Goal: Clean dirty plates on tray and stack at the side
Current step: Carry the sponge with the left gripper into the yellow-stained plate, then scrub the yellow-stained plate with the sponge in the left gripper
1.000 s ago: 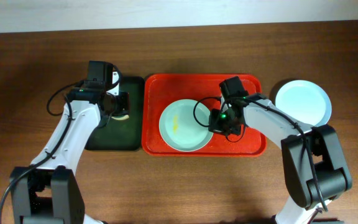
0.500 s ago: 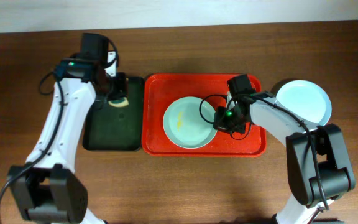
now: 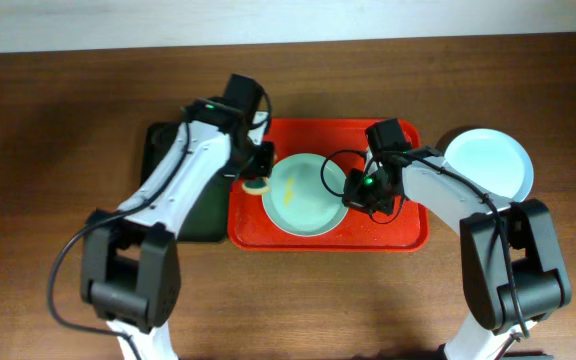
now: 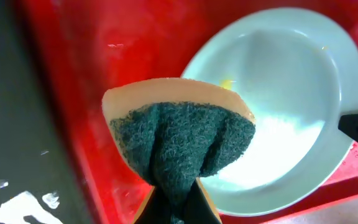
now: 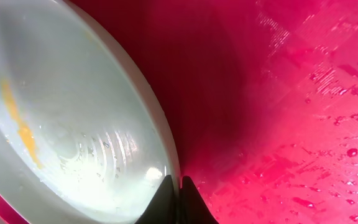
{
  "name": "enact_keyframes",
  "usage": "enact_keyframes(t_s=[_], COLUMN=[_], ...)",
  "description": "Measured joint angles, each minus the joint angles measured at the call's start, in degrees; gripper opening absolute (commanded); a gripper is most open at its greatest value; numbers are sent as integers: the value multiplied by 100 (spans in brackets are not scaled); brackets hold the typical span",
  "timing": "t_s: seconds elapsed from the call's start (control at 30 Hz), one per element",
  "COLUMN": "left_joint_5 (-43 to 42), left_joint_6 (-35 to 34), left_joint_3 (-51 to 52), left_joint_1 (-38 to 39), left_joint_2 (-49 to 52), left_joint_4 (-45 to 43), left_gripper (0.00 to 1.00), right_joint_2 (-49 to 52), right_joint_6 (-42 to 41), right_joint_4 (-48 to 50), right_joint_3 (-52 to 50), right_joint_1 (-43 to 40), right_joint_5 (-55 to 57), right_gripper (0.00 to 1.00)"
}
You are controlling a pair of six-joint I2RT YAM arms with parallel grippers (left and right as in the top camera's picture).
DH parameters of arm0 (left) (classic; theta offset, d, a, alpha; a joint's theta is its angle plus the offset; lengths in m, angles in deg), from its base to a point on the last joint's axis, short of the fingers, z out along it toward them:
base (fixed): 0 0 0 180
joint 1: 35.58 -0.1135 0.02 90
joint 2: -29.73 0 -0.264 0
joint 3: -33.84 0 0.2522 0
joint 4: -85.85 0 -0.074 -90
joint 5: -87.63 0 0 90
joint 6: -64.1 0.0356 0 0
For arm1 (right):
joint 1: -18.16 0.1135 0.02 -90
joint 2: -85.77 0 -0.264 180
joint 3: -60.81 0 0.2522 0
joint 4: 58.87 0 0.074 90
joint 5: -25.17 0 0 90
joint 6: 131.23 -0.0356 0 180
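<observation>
From above, the red tray (image 3: 318, 130) lies in the middle of the bench (image 3: 68, 100), with the mint plate (image 3: 303, 195) inside it, left of the tray's centre. The left hand (image 3: 256, 183) hangs over the tray's left edge, at the plate's rim, clamped on a sponge (image 3: 257, 185). The right hand (image 3: 353, 195) sits in the right half of the tray, at the plate's right rim. A pale blue plate (image 3: 486, 163) rests on the bench just right of the tray, and a dark tray (image 3: 158, 150) lies against its left side.

The left wrist camera shows the sponge (image 4: 179, 137) pinched at its lower end between closed fingers, green scrub face toward the camera. It is above the tray floor, overlapping the plate's near rim. I cannot tell whether it touches.

The right wrist camera shows the fingertips (image 5: 165, 190) closed on the plate's rim, lifting that edge off the wet tray floor. A yellow smear (image 5: 20, 124) runs across the plate's inner face.

The step in hand appears to be scrubbing. The next move calls for the sponge to press onto the smear and rub, while the right hand braces the tilted plate.
</observation>
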Motion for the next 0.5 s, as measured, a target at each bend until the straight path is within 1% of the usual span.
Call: enact_keyframes(t_s=[0.17,0.5], left_joint_5=[-2,2], left_joint_6=[-85,-341], left_joint_3=[0,0], left_joint_1=[216,310], left_joint_2=[308,361], left_joint_4=[-192,-378], left_gripper=[0,0], right_joint_2=[0,0], right_joint_6=[-20,-31], right_joint_4=[52,66], right_joint_3=[0,11], right_joint_1=[103,221], right_joint_5=[17,223], right_gripper=[4,4])
